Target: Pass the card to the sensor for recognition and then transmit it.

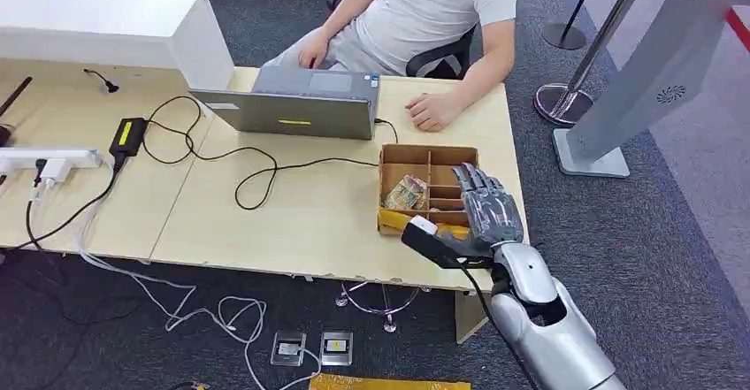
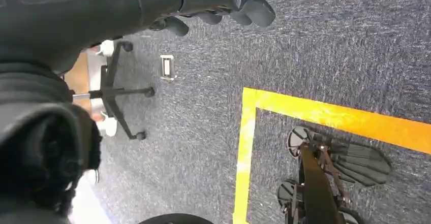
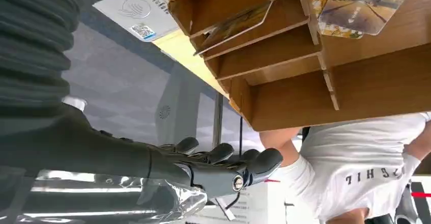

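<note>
Head view: right robot hand (image 1: 485, 206) hovers open over divider box (image 1: 428, 155); cards (image 1: 406, 194) lean lengthwise inside.

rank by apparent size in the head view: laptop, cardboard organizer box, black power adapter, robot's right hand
1. laptop
2. cardboard organizer box
3. right hand, though it sits nearer the camera, so its rank against the box is unsure
4. black power adapter

A pale wooden desk (image 1: 265, 222) is set on dark grey carpet (image 1: 672, 257). A white cabinet (image 1: 106, 27) is placed at its far left corner. Yellow tape (image 2: 325, 115) is laid on the carpet, and an office chair base (image 2: 114, 94) is seen beside it.
</note>
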